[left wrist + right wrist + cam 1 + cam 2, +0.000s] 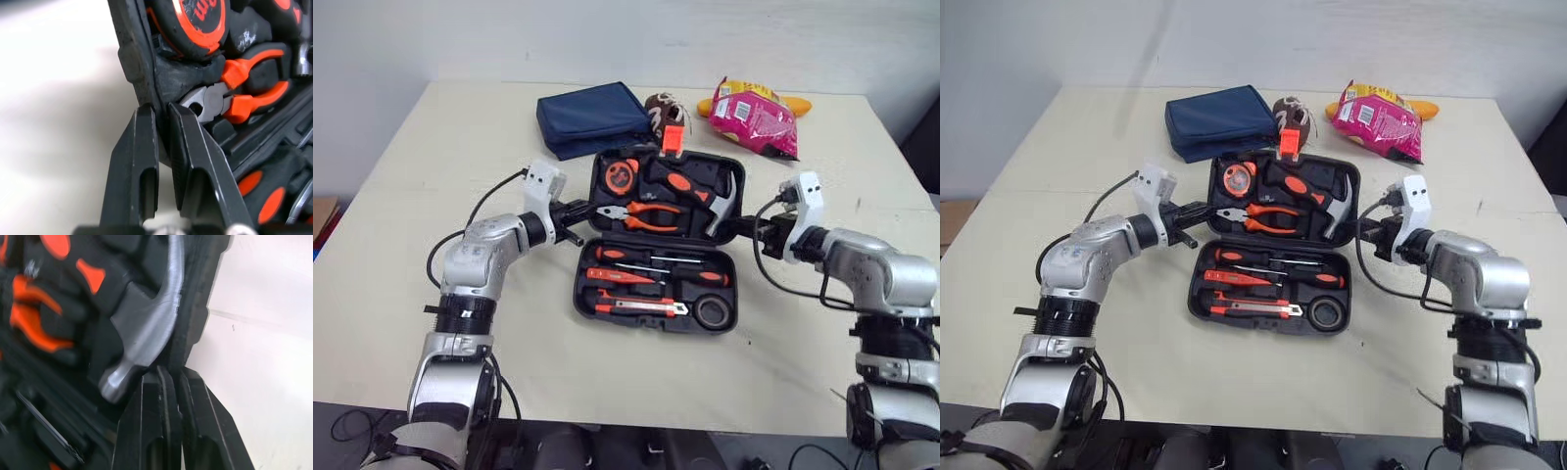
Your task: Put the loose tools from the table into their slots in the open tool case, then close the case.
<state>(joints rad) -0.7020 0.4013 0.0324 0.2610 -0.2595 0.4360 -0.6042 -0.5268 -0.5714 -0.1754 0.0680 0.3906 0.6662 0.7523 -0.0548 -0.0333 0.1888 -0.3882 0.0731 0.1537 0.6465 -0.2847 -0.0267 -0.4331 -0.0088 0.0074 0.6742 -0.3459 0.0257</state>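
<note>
Case rim (133, 58) — partly inside left claw (161, 111)

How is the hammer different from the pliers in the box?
The hammer has one black-and-orange handle and a shiny silver head; the pliers have two orange handles and a grey nose. The hammer lies by the right edge of the tool case, the pliers nearer its left. Both sit in its far half.

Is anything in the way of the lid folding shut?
Nothing visible. The tools lie flat in their slots, and the left gripper and right gripper pinch the lid by its sides.
</note>
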